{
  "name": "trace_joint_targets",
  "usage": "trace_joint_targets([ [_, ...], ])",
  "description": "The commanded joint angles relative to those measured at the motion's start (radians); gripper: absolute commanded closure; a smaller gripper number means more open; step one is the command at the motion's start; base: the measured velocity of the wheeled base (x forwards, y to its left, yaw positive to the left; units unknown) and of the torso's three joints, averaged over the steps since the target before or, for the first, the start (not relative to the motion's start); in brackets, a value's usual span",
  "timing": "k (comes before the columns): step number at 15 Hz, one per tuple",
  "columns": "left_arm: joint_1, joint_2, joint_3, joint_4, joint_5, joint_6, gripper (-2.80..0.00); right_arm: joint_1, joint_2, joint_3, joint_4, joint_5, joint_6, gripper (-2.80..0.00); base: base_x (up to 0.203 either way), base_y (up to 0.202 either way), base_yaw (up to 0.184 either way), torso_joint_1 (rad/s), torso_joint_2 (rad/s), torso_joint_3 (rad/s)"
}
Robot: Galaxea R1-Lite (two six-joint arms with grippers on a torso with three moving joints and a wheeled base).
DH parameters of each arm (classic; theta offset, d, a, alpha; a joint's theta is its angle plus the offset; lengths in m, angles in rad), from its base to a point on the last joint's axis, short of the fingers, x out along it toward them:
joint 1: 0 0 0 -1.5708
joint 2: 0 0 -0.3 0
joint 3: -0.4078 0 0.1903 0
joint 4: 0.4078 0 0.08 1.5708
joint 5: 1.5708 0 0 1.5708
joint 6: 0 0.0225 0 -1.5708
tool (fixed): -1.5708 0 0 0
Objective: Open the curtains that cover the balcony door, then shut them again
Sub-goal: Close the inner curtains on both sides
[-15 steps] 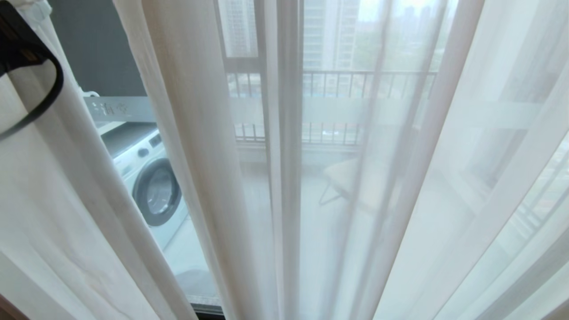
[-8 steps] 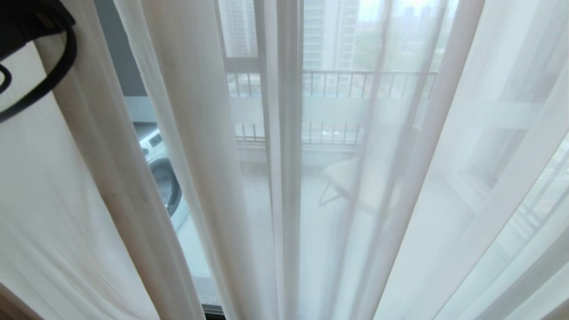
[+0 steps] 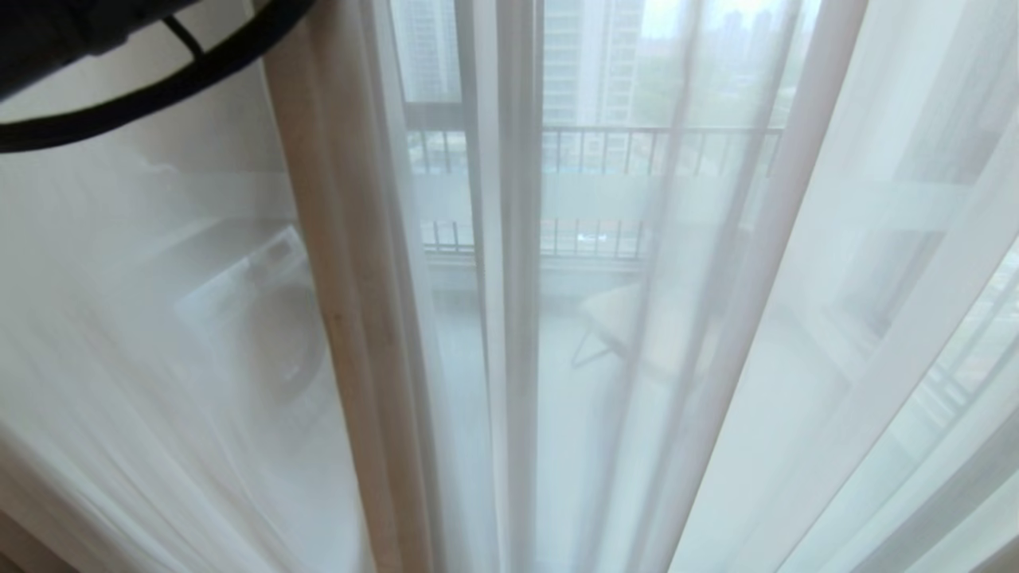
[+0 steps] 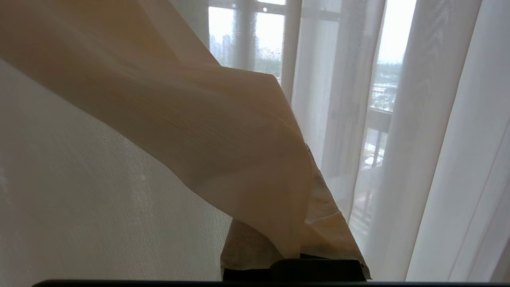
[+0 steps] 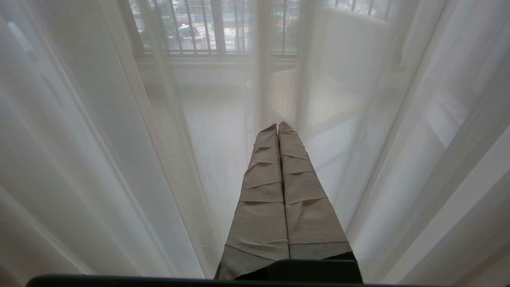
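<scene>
Cream weave fills my left wrist view: a fold of curtain (image 4: pixel 223 131) drapes over my left gripper (image 4: pixel 314 223); the taped fingers (image 4: pixel 330 227) are pressed together with the cloth pinched between them, most of them hidden under the fold. In the head view the left arm (image 3: pixel 48 32) shows only as a dark mass at the upper left corner, a black cable (image 3: pixel 159 87) looping below it; the hemmed edge (image 3: pixel 350 318) of the panel hangs just beside it, running from top to bottom left of centre.

My right gripper (image 5: pixel 279 127) is fully closed, both taped fingers (image 5: pixel 259 199) flat against each other and holding nothing; it points at the sheer (image 5: pixel 119 139), which hangs close ahead of it.

The sheer spans the whole head view in soft vertical folds; through it I make out the door (image 3: pixel 470 159) frame, a railing (image 3: pixel 637 147), a washing machine (image 3: pixel 255 318) at the left, a chair (image 3: pixel 613 326) near centre, and tower blocks (image 3: pixel 589 56) beyond.
</scene>
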Motion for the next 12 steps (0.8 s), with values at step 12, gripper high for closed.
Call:
trace_joint_targets([
  [12,-0.241,0.677,-0.563,0.019,0.004,0.036,0.00,0.002,0.000,0.000,0.000,0.000,0.000,0.00,0.000,0.000,0.000,0.000,0.00,0.000],
])
